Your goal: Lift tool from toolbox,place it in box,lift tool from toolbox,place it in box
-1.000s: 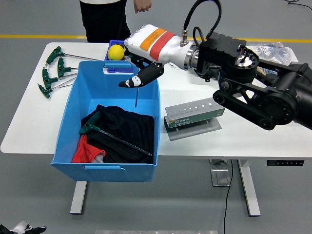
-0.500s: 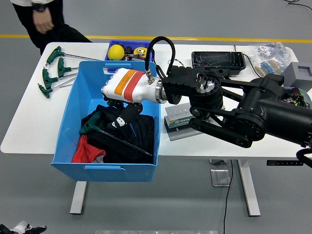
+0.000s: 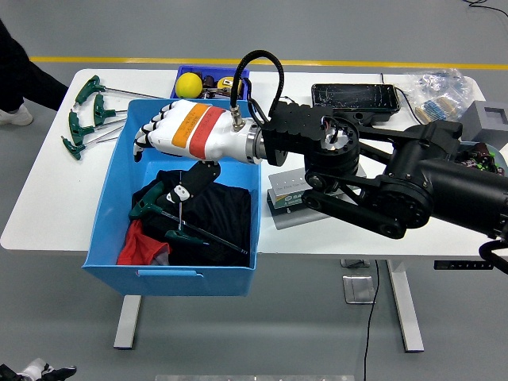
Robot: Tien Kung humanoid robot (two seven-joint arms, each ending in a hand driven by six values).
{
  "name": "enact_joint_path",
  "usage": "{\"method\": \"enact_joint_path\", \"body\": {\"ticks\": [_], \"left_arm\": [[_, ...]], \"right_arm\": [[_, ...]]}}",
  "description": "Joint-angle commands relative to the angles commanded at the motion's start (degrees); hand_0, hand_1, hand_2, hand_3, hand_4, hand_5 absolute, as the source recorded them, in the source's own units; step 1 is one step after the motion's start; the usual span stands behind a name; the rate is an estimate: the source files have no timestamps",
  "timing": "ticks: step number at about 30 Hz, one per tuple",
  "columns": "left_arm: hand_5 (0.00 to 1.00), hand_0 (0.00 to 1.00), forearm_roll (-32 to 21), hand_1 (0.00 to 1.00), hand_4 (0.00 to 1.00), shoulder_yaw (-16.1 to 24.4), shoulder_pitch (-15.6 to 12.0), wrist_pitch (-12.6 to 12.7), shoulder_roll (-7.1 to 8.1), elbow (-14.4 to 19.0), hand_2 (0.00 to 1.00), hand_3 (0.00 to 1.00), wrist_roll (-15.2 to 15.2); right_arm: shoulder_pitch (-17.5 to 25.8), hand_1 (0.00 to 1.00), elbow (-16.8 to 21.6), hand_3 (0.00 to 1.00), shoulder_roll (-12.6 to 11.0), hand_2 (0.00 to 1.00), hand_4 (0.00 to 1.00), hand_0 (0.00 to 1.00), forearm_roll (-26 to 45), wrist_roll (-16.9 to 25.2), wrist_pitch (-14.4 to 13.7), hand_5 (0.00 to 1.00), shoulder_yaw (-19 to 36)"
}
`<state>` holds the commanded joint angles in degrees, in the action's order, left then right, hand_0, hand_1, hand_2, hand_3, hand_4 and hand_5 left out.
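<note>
Here the risk is a snag: the right hand (image 3: 171, 135) hangs low inside the blue box (image 3: 111, 171), so pulling back carelessly could catch the black cloth (image 3: 214, 210) or drag a green-handled T-wrench (image 3: 178, 232) lying on it. Its fingers (image 3: 149, 127) look spread and released, holding nothing; the thumb hangs just above the wrench.

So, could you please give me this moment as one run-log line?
right hand: open over blue plastic bin | two green-handled T-wrenches in bin on black cloth | more wrenches on white table | left: partly seen, bottom-left corner
</note>
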<state>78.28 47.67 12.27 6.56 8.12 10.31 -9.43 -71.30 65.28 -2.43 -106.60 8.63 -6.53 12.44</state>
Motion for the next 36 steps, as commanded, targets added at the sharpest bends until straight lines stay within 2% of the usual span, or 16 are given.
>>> {"method": "enact_joint_path", "body": {"ticks": [6, 8, 9, 12, 14, 15, 19, 21, 22, 26, 27, 28, 30, 32, 33, 36], "left_arm": [[0.664, 0.718, -1.33, 0.664, 0.658, -0.59, 0.24, 0.44, -0.13, 0.00, 0.678, 0.626, 0.18], [0.664, 0.718, -1.46, 0.664, 0.658, -0.68, 0.31, 0.47, -0.15, 0.00, 0.678, 0.626, 0.22], [0.665, 0.719, -1.55, 0.665, 0.659, -0.79, 0.34, 0.46, -0.15, 0.00, 0.678, 0.626, 0.24], [0.665, 0.719, -1.59, 0.665, 0.659, -0.83, 0.30, 0.44, -0.20, 0.00, 0.678, 0.626, 0.28], [0.665, 0.719, -1.59, 0.665, 0.659, -0.79, 0.27, 0.51, -0.34, 0.00, 0.678, 0.626, 0.27], [0.665, 0.718, -1.69, 0.664, 0.658, -0.92, 0.29, 0.54, -0.43, 0.00, 0.678, 0.626, 0.23], [0.665, 0.718, -2.78, 0.664, 0.658, -2.33, 0.68, 0.61, -0.54, 0.00, 0.678, 0.626, 0.69], [0.665, 0.718, -4.42, 0.663, 0.658, -3.82, 1.01, 0.85, -0.49, 0.00, 0.677, 0.624, 1.16], [0.665, 0.718, -5.06, 0.663, 0.658, -4.37, 1.17, 0.98, -0.47, 0.00, 0.677, 0.624, 1.32], [0.665, 0.718, -7.52, 0.663, 0.658, -6.69, 1.71, 1.53, -0.25, 0.00, 0.677, 0.624, 1.83], [0.665, 0.716, -8.04, 0.662, 0.658, -7.33, 1.85, 1.65, -0.21, 0.00, 0.677, 0.625, 1.96], [0.665, 0.716, -9.01, 0.662, 0.658, -8.36, 2.01, 1.84, -0.17, 0.00, 0.677, 0.625, 2.15], [0.665, 0.716, -10.45, 0.662, 0.658, -9.87, 2.21, 2.09, -0.09, 0.00, 0.677, 0.625, 2.38], [0.665, 0.716, -12.07, 0.662, 0.658, -11.63, 2.37, 2.32, 0.01, 0.00, 0.677, 0.625, 2.64], [0.664, 0.715, -12.47, 0.666, 0.658, -12.18, 2.43, 2.37, 0.03, 0.00, 0.677, 0.625, 2.69], [0.664, 0.715, -12.65, 0.666, 0.658, -12.84, 2.59, 2.35, -0.02, 0.00, 0.677, 0.625, 2.74]], "right_arm": [[4.19, 0.817, 1.11, 0.964, -3.56, 0.894, 0.932, 0.840, 2.40, 2.25, -3.79, 0.606, 4.87], [5.40, 0.817, 0.95, 0.964, -4.37, 0.894, 0.932, 0.840, 5.03, 3.34, -4.57, 0.606, 6.24], [6.46, 0.801, 0.83, 0.886, -5.07, 0.856, 0.936, 0.840, 7.40, 4.68, -5.16, 0.607, 7.20], [9.10, 0.801, 1.21, 0.886, -6.69, 0.856, 0.936, 0.840, 14.48, 9.03, -5.80, 0.607, 8.89], [11.55, 0.801, 2.32, 0.886, -8.02, 0.856, 0.936, 0.840, 19.32, 12.04, -4.97, 0.607, 10.52], [12.95, 0.793, 3.25, 0.777, -8.87, 0.827, 0.947, 0.847, 21.92, 13.05, -4.51, 0.616, 11.50], [18.44, 0.793, 7.69, 0.777, -12.72, 0.827, 0.947, 0.847, 31.23, 13.03, -2.30, 0.616, 15.90], [22.46, 0.793, 10.70, 0.777, -15.47, 0.827, 0.947, 0.847, 36.45, 12.09, -1.44, 0.616, 19.23], [24.27, 0.804, 11.92, 0.834, -16.59, 0.833, 0.998, 0.855, 38.68, 11.72, -1.08, 0.687, 20.60], [32.80, 0.804, 16.52, 0.834, -20.65, 0.833, 0.998, 0.855, 48.37, 10.32, 0.92, 0.687, 27.66], [35.35, 0.806, 17.46, 0.856, -21.46, 0.841, 0.998, 0.855, 50.97, 10.00, 1.50, 0.801, 29.85], [37.82, 0.806, 18.40, 0.856, -22.30, 0.841, 0.998, 0.855, 53.58, 9.50, 2.28, 0.801, 32.04], [42.29, 0.806, 19.32, 0.856, -22.93, 0.841, 0.998, 0.855, 58.05, 8.80, 3.21, 0.801, 36.14], [46.42, 0.806, 20.06, 0.856, -22.65, 0.841, 0.998, 0.855, 62.41, 7.64, 4.46, 0.801, 39.81], [49.02, 0.807, 20.37, 0.856, -22.14, 0.841, 0.998, 0.847, 64.95, 7.04, 5.10, 0.837, 42.24], [55.61, 0.807, 20.68, 0.856, -20.39, 0.841, 0.998, 0.847, 65.22, 5.72, 6.49, 0.837, 47.45]]}}
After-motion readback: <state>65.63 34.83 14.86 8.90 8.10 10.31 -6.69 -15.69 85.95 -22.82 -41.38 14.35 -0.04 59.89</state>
